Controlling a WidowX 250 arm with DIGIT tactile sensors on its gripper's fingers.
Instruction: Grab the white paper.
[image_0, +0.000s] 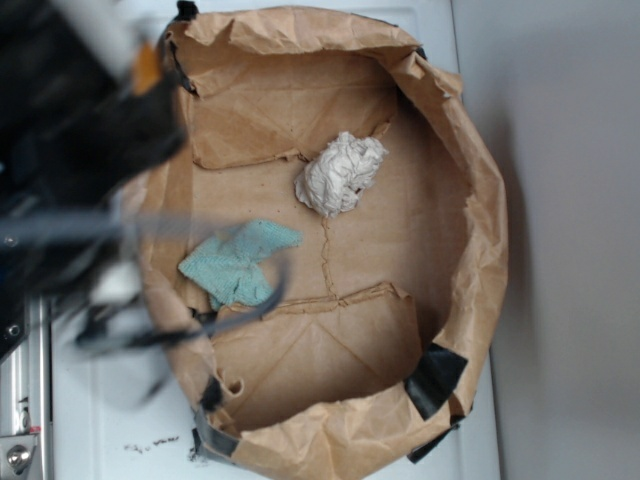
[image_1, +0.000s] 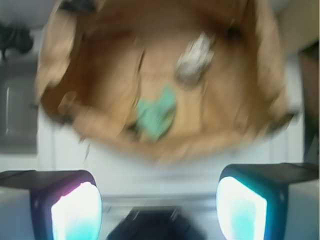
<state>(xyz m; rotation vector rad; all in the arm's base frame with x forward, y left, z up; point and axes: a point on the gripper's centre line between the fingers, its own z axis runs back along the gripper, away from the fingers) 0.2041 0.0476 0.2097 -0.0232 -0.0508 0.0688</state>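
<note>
Worktop (image_0: 560, 200) of pale grey-white carries a big brown paper bag (image_0: 480, 230) patched with black tape, lying open like a shallow basin. On its floor sits the crumpled off-white ball of paper (image_0: 341, 173) towards the far side, apart from a teal-green cloth rag (image_0: 236, 262) lying nearer the blurred black arm. The tool (image_1: 159, 200) hangs above the bag's rim, its two pads (image_1: 76, 210) spread wide, holding nothing.

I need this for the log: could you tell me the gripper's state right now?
Gripper: open, holding nothing; the white paper lies untouched in the brown paper bag.
</note>
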